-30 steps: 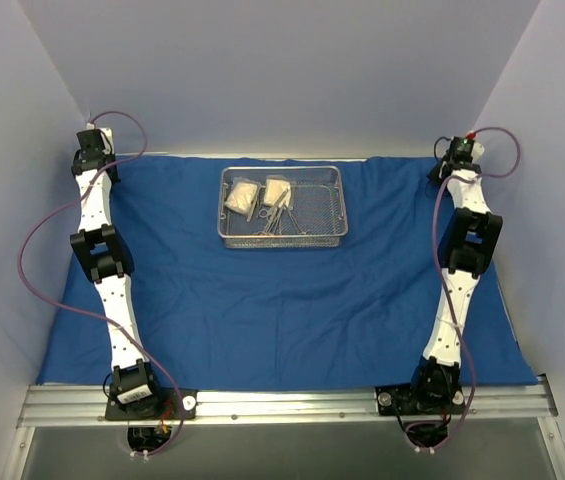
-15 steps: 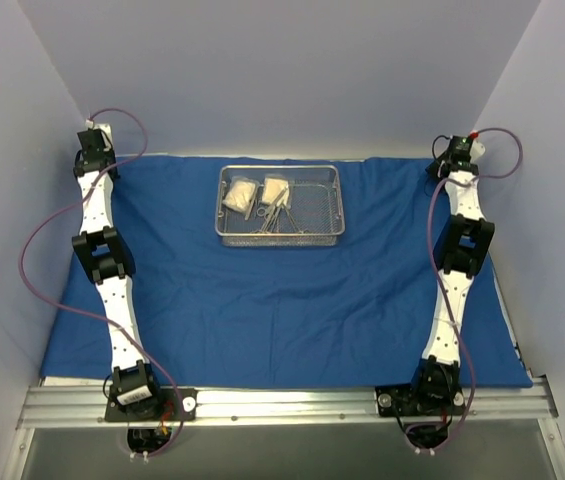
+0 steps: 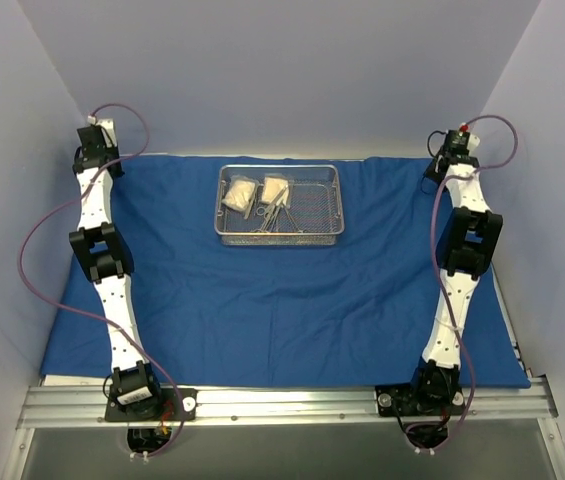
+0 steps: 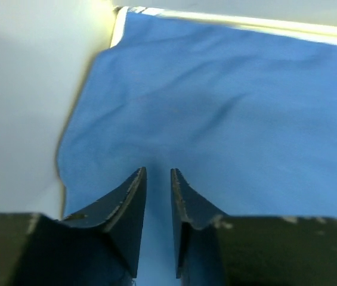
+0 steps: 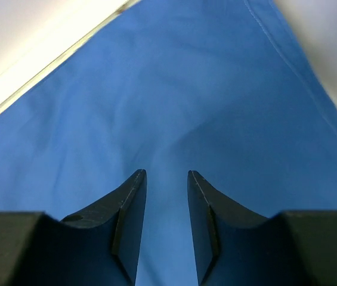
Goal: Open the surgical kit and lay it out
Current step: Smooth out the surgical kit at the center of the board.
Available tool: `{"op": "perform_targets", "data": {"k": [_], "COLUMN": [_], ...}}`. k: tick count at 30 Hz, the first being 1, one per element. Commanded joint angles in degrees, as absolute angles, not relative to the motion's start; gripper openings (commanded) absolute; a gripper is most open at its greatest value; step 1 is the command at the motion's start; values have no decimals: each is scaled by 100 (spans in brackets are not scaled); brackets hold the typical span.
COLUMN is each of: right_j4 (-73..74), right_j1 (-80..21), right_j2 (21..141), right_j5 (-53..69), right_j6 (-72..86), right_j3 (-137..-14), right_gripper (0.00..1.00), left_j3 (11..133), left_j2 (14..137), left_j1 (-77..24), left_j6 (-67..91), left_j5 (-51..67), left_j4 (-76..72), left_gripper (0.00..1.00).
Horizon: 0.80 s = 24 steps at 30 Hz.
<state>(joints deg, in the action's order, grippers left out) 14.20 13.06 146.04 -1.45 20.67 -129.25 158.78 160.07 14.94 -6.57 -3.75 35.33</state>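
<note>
Blue cloth wrap (image 3: 282,310) spread flat, wire-mesh tray (image 3: 320,208) at its far middle, two gauze packets (image 3: 242,196) inside, instruments (image 3: 274,220) too small to separate, left claw (image 4: 157,173) and right claw (image 5: 166,174) slightly parted, empty, over far corners.

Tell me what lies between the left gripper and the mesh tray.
Only bare blue cloth lies between the left gripper and the mesh tray; the top view shows it.
</note>
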Motion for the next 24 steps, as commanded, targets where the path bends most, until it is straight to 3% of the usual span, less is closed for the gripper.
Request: {"op": "perform_targets", "data": {"k": [1, 5, 9, 13, 21, 24], "right_j4": [1494, 1337, 898, 992, 1432, 1713], "right_j1": [1064, 967, 1028, 1168, 1406, 1529], "right_j2": [13431, 12816, 12139, 12111, 13014, 13516], "right_j5": [-738, -1168, -1388, -1362, -1143, -1072], "right_j6": [1380, 1187, 1292, 1344, 1512, 1547], "right_j3": [-12386, -11218, -9681, -9168, -9579, -10185], "right_gripper": [31, 30, 26, 21, 19, 18], "left_j3": [15768, 15558, 14417, 13099, 12981, 13505], "left_j2": [14881, 14372, 13774, 13456, 14106, 14562], "left_j1": [1283, 1275, 1248, 1134, 994, 984], "left_j6": [-563, -510, -483, -589, -229, -132], "left_j5": [183, 448, 835, 888, 748, 616], "left_j4": [3321, 3612, 3692, 3595, 3858, 4155], "left_gripper": [33, 35, 36, 36, 36, 36]}}
